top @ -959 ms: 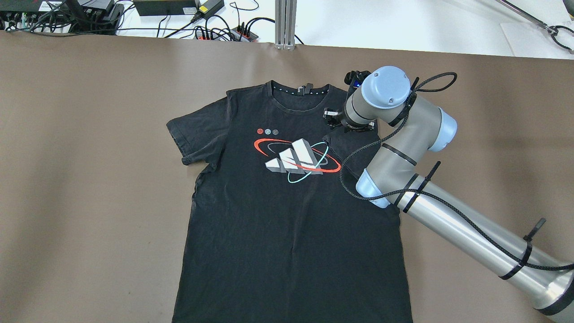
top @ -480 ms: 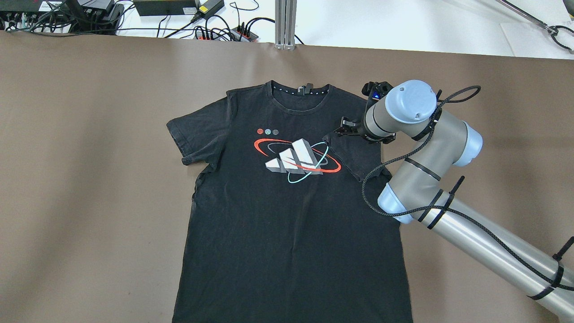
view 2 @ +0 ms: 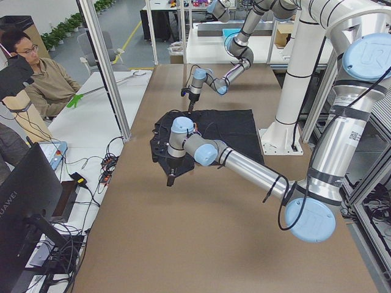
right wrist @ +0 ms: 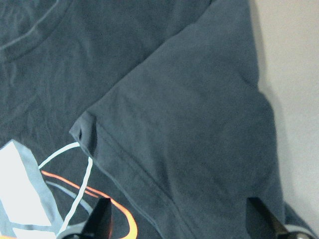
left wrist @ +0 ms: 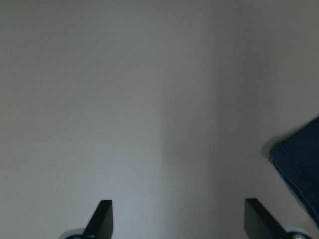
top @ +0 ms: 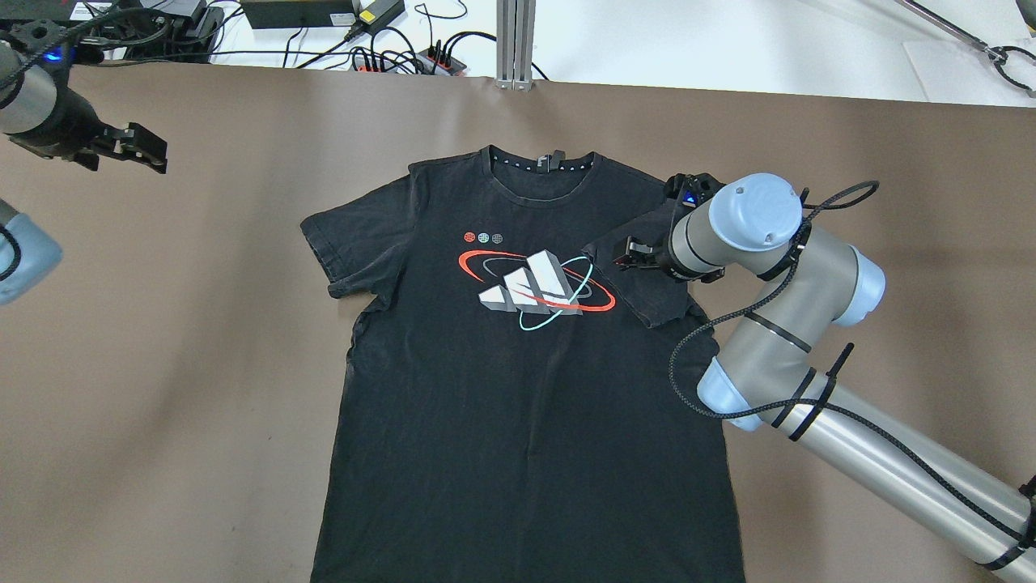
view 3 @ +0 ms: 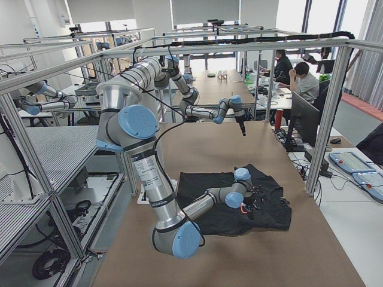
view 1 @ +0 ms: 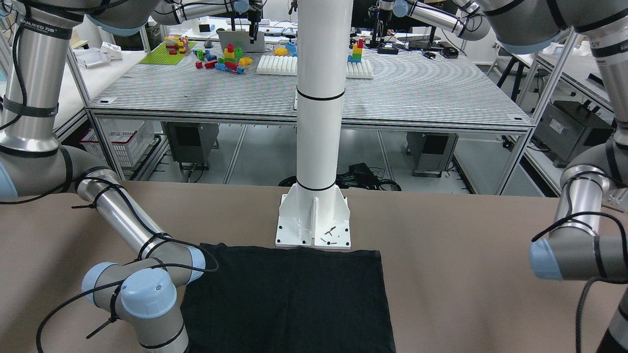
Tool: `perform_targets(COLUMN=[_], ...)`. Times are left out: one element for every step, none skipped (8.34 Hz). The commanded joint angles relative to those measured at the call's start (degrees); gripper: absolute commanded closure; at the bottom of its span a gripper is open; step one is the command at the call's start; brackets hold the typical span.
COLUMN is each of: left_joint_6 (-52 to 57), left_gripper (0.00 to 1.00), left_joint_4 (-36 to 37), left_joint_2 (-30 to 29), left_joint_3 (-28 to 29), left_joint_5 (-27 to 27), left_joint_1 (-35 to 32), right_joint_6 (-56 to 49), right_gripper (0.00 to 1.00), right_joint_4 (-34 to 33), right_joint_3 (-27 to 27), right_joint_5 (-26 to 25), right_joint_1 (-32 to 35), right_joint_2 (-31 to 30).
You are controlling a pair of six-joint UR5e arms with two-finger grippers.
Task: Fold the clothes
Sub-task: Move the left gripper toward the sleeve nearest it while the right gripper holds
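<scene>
The clothes are one black T-shirt [top: 518,405] with a red, white and teal print, lying flat and face up on the brown table [top: 162,364]. Its sleeve [right wrist: 199,124] on the view's right is folded in over the chest. My right gripper [top: 630,253] hovers over that folded sleeve, open and empty; the right wrist view [right wrist: 180,219] shows its fingertips apart above the fabric. My left gripper [top: 150,152] is open and empty over bare table at the far left, away from the shirt; the other sleeve's edge [left wrist: 301,169] shows at the right of the left wrist view.
The white pole's base [view 1: 314,220] stands at the shirt's bottom hem. Cables and power strips [top: 388,57] and an aluminium post [top: 515,40] line the table's far edge. A seated operator [view 2: 36,73] is beyond that edge.
My right gripper has moved from the shirt's shoulder near the collar outward and nearer, to over the folded sleeve. My left gripper has come into view at the far left.
</scene>
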Motion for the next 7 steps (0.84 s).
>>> perform_targets(left_joint_6=[-1.8, -1.9, -2.0, -2.0, -2.1, -2.3, -2.8], left_gripper=[0.07, 0.07, 0.07, 0.07, 0.07, 0.07, 0.07], left_joint_4=[0.0, 0.1, 0.2, 0.3, 0.2, 0.0, -0.1], left_joint_2=[-3.6, -3.9, -4.7, -4.8, -5.6, -8.2, -10.5], left_joint_3=[3.2, 3.2, 3.2, 3.4, 4.4, 7.7, 10.4], left_joint_5=[0.1, 0.1, 0.1, 0.1, 0.1, 0.1, 0.0], left_joint_1=[1.3, 1.3, 1.3, 1.3, 1.4, 1.4, 1.8], right_joint_6=[0.5, 0.0, -0.2, -0.3, -0.3, -0.2, -0.2], right_gripper=[0.05, 0.05, 0.05, 0.05, 0.05, 0.05, 0.05], right_joint_4=[1.3, 2.6, 5.1, 7.5, 8.1, 7.3, 5.7], right_joint_3=[-0.2, 0.2, 0.6, 0.9, 2.2, 6.9, 11.7], right_joint_5=[-0.7, -0.6, -0.2, 0.0, 0.4, 0.5, 1.4], right_joint_1=[-4.8, -4.8, -4.7, -4.6, -4.4, -4.4, -4.3], right_joint_2=[-0.5, -1.8, -4.2, -6.5, -7.3, -10.0, -12.3])
